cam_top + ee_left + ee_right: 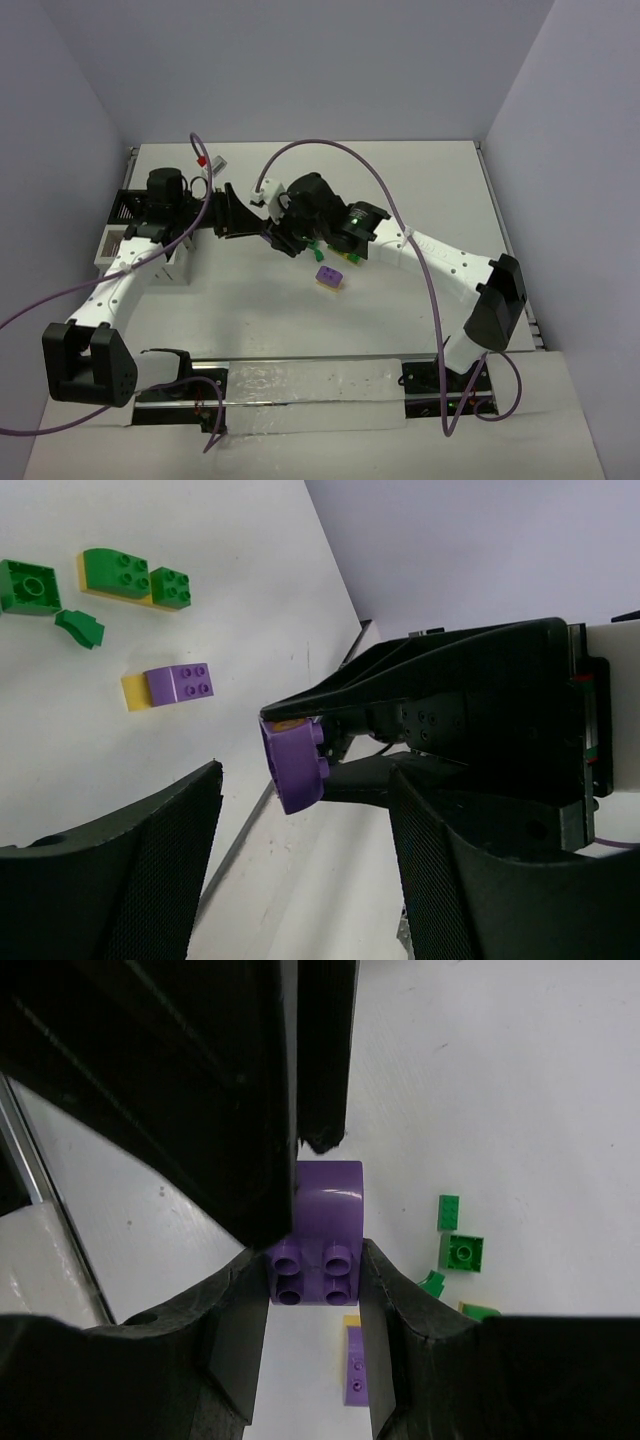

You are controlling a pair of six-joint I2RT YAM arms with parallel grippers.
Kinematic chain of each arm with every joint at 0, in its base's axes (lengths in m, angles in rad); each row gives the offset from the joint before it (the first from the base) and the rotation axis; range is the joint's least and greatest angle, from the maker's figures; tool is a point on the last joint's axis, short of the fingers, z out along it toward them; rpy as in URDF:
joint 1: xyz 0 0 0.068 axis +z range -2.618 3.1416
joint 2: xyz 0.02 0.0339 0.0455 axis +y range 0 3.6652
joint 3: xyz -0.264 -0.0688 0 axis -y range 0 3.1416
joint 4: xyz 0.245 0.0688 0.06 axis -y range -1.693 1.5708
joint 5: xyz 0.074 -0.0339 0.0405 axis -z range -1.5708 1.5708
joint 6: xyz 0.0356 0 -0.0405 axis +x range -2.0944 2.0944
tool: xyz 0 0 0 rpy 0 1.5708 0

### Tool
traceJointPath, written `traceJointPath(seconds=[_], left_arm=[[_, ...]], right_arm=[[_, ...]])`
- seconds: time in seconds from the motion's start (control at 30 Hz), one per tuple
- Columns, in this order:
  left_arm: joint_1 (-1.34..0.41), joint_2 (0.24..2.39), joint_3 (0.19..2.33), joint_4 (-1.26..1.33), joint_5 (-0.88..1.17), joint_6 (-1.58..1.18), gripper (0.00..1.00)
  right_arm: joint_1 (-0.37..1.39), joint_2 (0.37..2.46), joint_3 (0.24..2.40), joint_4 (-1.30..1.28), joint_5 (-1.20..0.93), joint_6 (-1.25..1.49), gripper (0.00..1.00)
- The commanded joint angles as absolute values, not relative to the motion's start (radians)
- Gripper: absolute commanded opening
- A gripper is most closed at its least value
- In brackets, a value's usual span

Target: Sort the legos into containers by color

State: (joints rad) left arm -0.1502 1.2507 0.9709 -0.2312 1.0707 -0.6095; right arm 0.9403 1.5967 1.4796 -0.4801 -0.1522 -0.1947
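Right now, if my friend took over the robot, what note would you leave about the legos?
Right gripper: shut on a purple lego, held off the table.
Left gripper: open, facing that lego, not gripping it.
Loose on the table: a purple-and-yellow stack and several green legos.
White box and black tray sit at the left; I can't see inside them.
Left to do: put the purple one away, then sort the rest.

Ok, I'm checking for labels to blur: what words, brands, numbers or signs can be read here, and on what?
None can be read. The purple brick in the right gripper and the loose legos show only studs. The red-and-white connector on the cable is too small to tell.
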Motion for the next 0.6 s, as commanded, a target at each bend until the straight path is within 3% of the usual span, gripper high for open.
traceJointPath(seconds=[0.0, 0.27, 0.57], left_arm=[[-0.178, 1.235, 0.958, -0.205, 1.105, -0.595, 0.71], [-0.196, 1.249, 0.954, -0.221, 1.088, -0.580, 0.58], [-0.196, 1.246, 0.919, -0.219, 1.106, -0.580, 0.22]], right_arm=[[0.960, 1.612, 1.552, -0.445, -0.119, -0.215, 0.00], [0.982, 1.623, 1.581, -0.448, -0.109, -0.225, 0.00], [1.003, 1.635, 1.629, -0.457, -0.110, -0.232, 0.00]])
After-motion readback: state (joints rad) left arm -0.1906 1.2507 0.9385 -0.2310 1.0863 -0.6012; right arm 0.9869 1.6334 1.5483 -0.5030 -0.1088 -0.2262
